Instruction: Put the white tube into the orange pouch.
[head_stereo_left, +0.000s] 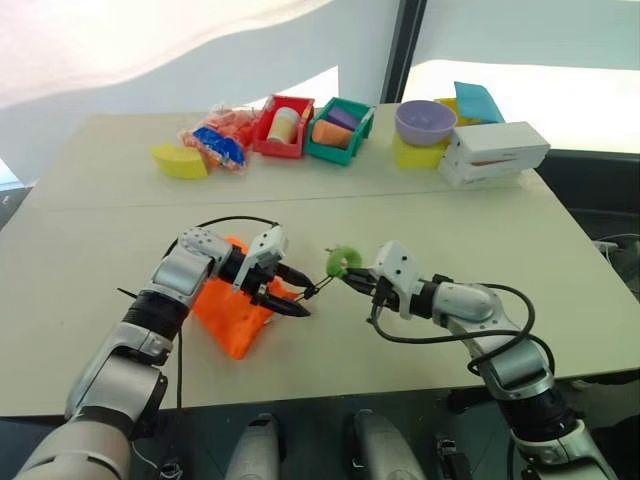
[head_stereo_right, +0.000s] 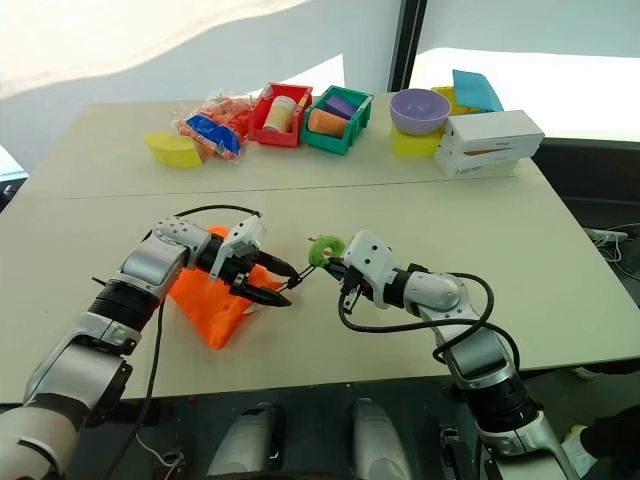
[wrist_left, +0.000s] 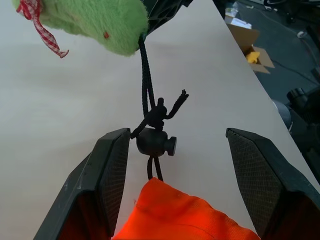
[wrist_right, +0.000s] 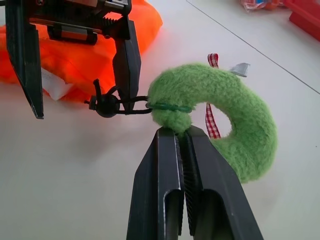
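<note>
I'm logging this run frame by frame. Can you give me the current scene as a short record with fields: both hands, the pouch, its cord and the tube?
left hand: open, fingers either side of the black cord lock
right hand: shut on the green ring
orange pouch: lying on the table under the left hand
cord: runs from the pouch mouth through the lock to the ring
white tube: cannot be made out
</note>
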